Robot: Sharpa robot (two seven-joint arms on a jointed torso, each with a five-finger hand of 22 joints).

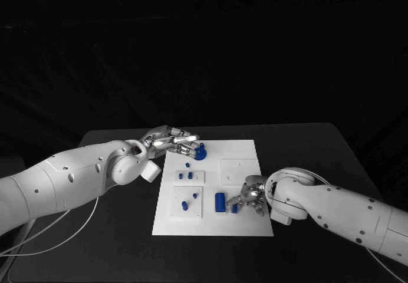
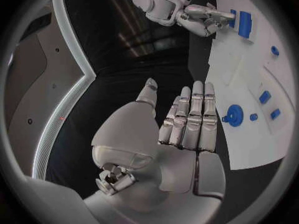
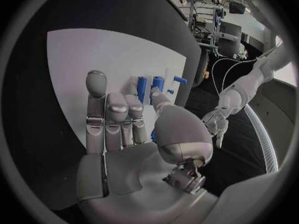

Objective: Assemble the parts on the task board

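At left of centre in the head view, the left hand [image 1: 173, 143] hovers spread and empty beside a round blue part [image 1: 199, 154] on the task board [image 1: 242, 224]. Small blue parts [image 1: 188, 175] lie loose mid-board, so assembly looks barely begun. Lower right, the right hand [image 1: 248, 199] is spread over an upright blue block [image 1: 220, 202], holding nothing.

Task board [image 1: 242, 177] mid-table [image 1: 111, 236]; parts [image 1: 219, 202] on it

bench [image 1: 119, 236]: black, matte | white cables [image 1: 34, 236]: trail across the bench's near-left corner | backdrop: dark
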